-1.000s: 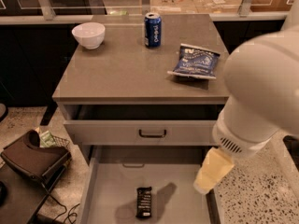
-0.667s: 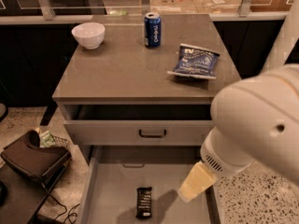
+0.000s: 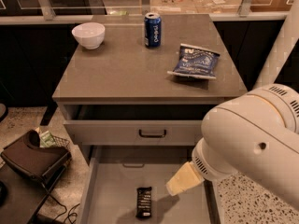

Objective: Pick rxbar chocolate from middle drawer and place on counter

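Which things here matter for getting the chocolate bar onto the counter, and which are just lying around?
Job: rxbar chocolate, lying in the middle drawer; counter; gripper, over the drawer, right of the bar.
Lying about: white bowl, blue can, blue snack bag, all on the counter.

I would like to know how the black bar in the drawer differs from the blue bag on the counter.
The rxbar chocolate is black, small and flat; the blue snack bag is larger and crinkled. The bar lies in the middle drawer, the bag on the counter. The tool hovers beside the bar, far from the bag. Both are wrapped snacks.
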Available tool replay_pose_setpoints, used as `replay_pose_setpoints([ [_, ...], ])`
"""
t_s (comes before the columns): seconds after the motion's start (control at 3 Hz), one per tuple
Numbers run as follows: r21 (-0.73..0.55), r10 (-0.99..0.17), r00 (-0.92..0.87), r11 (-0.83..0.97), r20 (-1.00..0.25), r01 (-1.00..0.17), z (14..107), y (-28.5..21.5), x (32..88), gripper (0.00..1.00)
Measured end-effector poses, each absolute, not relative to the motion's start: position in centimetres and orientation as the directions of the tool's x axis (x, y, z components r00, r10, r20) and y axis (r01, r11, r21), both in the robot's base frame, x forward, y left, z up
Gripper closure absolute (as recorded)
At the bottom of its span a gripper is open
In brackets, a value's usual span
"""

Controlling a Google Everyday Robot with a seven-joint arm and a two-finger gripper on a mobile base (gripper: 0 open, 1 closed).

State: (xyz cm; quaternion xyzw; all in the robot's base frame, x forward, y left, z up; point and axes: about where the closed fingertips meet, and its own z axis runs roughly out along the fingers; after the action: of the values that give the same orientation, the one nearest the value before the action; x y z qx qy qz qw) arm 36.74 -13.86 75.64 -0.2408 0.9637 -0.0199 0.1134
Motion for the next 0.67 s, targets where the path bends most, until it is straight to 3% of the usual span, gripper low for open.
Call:
replay_pose_setpoints([
  [0.67,-0.085,-0.437,-0.877,0.899,-0.200,-0.429,74.0,-12.9,37.1,0.00],
])
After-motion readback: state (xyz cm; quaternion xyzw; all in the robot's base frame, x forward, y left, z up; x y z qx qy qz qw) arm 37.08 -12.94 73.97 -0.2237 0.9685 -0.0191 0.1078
